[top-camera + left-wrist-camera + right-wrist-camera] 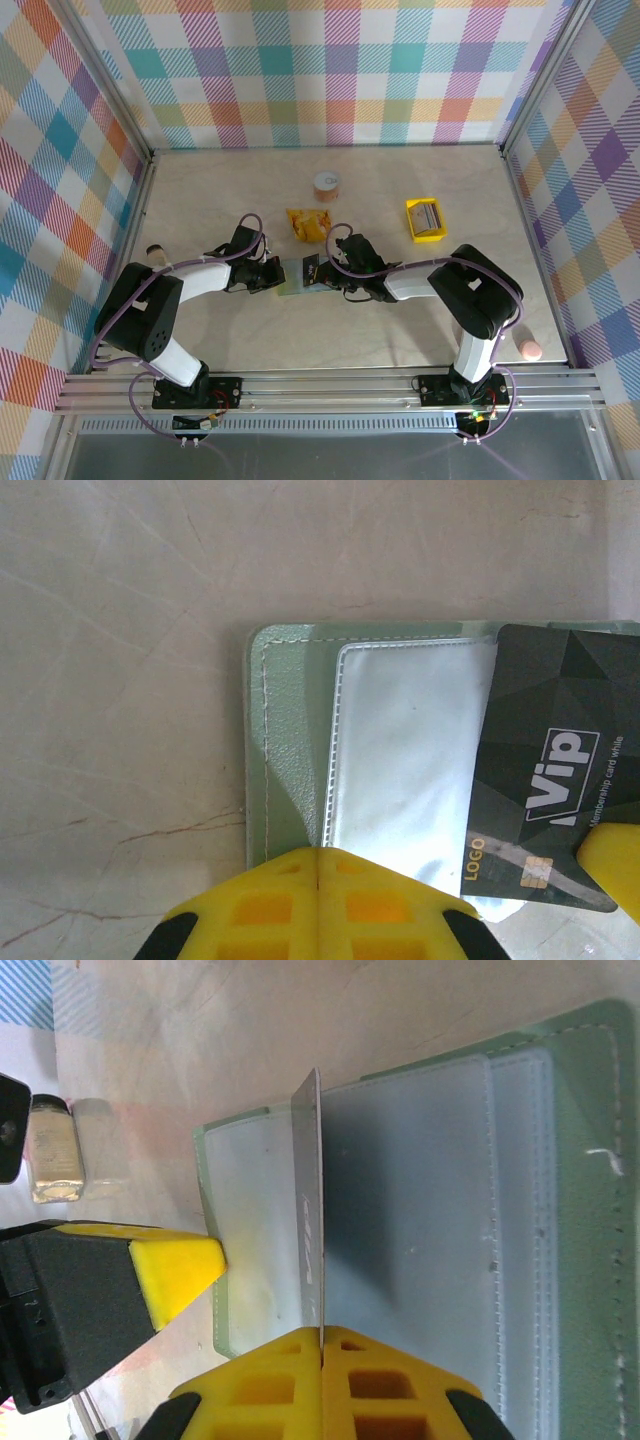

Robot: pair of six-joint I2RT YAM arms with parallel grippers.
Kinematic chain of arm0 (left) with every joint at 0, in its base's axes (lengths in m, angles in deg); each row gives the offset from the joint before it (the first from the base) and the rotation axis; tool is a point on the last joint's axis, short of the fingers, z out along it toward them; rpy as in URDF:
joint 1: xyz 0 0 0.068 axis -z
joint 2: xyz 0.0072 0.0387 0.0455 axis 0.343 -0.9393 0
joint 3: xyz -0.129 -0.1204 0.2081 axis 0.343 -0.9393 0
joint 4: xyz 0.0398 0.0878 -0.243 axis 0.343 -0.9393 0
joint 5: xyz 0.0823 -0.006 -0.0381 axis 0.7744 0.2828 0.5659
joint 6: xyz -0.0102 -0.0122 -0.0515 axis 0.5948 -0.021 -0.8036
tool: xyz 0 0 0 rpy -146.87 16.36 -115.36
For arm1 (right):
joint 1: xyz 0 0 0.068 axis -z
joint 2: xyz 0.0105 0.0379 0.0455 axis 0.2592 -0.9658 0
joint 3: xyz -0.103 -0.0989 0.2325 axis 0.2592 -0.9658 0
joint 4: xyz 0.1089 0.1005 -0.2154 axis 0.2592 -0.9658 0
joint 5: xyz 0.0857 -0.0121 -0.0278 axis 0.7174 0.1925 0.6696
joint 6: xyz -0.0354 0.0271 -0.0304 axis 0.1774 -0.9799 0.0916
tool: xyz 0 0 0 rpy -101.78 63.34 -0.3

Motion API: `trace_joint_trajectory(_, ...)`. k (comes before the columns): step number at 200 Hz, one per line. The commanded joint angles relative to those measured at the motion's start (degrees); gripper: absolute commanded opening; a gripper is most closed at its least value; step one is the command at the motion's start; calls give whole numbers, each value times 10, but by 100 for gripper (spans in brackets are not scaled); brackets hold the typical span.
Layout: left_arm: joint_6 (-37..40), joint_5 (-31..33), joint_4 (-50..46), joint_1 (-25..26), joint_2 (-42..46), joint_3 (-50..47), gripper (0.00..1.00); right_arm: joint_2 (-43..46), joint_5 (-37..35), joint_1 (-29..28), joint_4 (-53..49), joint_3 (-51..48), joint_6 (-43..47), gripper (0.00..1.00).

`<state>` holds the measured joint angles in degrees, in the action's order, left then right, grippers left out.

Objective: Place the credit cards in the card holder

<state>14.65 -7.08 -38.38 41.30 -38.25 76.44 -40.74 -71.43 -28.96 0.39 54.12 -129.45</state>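
Note:
The sage-green card holder [296,279] lies open on the table between both grippers, its clear pockets [410,750] facing up. My right gripper [322,1332] is shut on a dark "VIP" credit card [550,770]. Seen edge-on [312,1210] in the right wrist view, this card stands over the holder's clear pockets [420,1210], and one of its corners overlaps them. My left gripper [318,852] is shut, its tips resting at the holder's outer edge [270,780]. More cards [428,216] lie in the yellow tray [412,222].
An orange-yellow snack packet [307,224] lies just behind the card holder, and a small round can [327,183] stands farther back. The yellow tray is at the right. Small items lie by the left wall [155,250] and the near right corner [530,349].

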Motion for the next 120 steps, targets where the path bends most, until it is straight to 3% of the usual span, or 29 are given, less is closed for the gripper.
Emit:
trace_joint_trajectory(1, 7, 11, -11, -5, -2, -13, 0, 4, -13, -3, 5, -8, -13, 0)
trace_joint_trajectory(120, 8, 9, -13, -5, -5, -10, 0, -31, 25, -9, -58, 27, -17, 0)
